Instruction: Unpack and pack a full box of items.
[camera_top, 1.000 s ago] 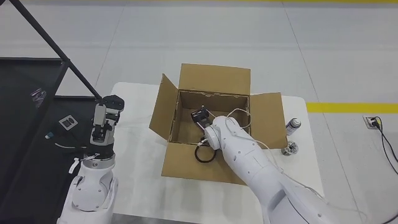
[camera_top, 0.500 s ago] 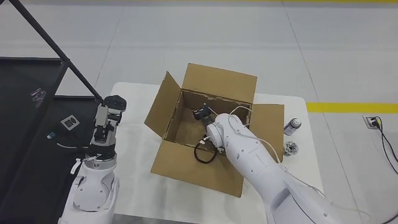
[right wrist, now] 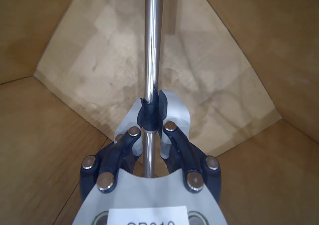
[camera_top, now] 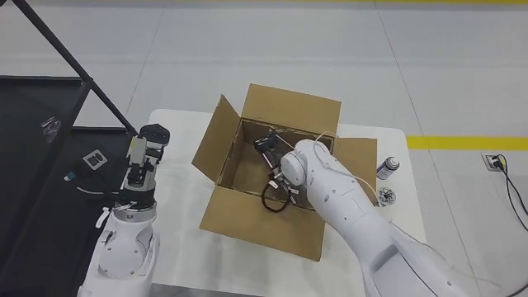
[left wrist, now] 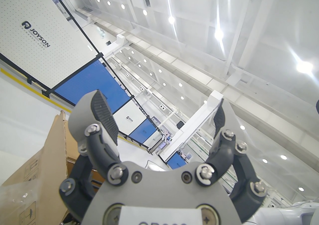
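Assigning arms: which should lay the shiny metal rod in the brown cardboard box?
Right, likely: the right gripper grips the shiny metal rod inside the brown cardboard box; the left gripper points up, open.

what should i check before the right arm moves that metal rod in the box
1. Right tool shut on the metal rod: ok.
2. Rod in line with the tool, not skewed: ok.
3. Cardboard box flaps folded open: ok.
4. Box floor around the rod free of other items, by the right wrist view: ok.
5. Rod tip off the box floor: cannot tell.
6. Left tool open, holding nothing: ok.
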